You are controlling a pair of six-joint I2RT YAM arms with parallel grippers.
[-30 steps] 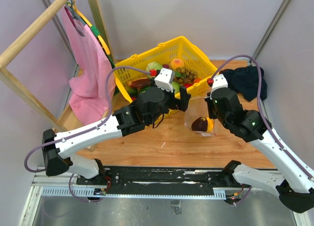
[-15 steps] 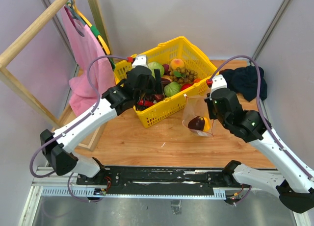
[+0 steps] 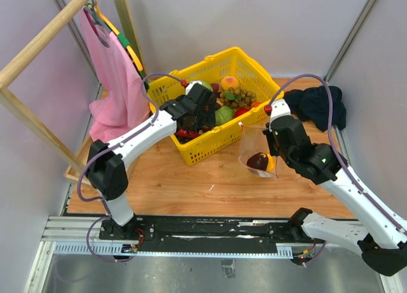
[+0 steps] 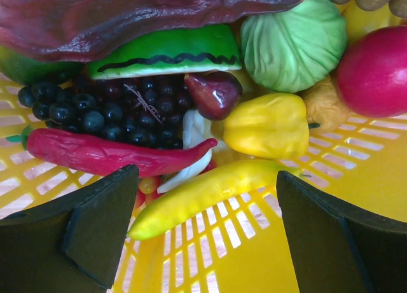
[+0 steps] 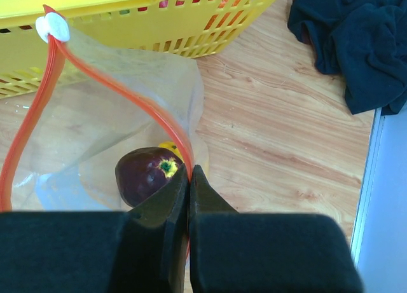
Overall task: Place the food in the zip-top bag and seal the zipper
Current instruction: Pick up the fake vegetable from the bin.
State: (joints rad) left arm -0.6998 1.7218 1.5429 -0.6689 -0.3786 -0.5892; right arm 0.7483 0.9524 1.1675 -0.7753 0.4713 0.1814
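My left gripper point(image 4: 205, 224) hangs open over a long yellow plastic chilli point(image 4: 210, 192), my next pick; I lower, then close. My right gripper point(image 5: 189, 178) pinches, apparently, the red-orange zipper point(image 5: 114, 85) of the clear crinkly bag point(image 5: 172, 89)

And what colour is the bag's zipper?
The zipper is red-orange; the right wrist view shows it best.

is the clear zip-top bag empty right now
No, a dark purple round plastic toy fruit lies inside the clear crinkly plastic bag, visible through its open red-orange mouth edge.
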